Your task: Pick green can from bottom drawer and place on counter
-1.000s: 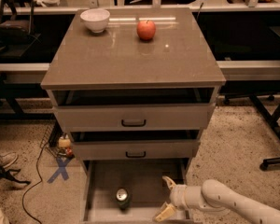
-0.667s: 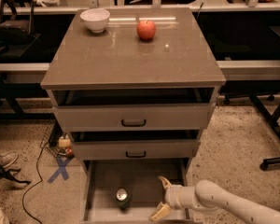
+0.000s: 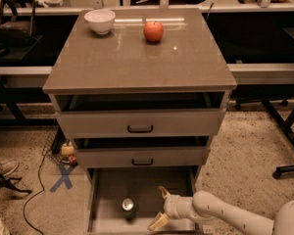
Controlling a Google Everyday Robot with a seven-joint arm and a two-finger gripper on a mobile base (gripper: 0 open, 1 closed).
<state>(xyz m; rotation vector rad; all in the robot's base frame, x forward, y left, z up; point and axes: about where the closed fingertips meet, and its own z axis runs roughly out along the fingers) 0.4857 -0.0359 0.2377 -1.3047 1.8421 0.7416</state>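
My claw (image 3: pixel 159 208), spread apart, sits just beside the green can (image 3: pixel 129 205) standing in the bottom drawer (image 3: pixel 108 182), so I should slide down toward it, straddling it before closing.

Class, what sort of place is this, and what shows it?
Likely a robotics lab or office: a blue tape X on speckled carpet, long desks behind the grey-brown drawer cabinet, and a cream robot gripper, open, over the bottom drawer beside the small green can.
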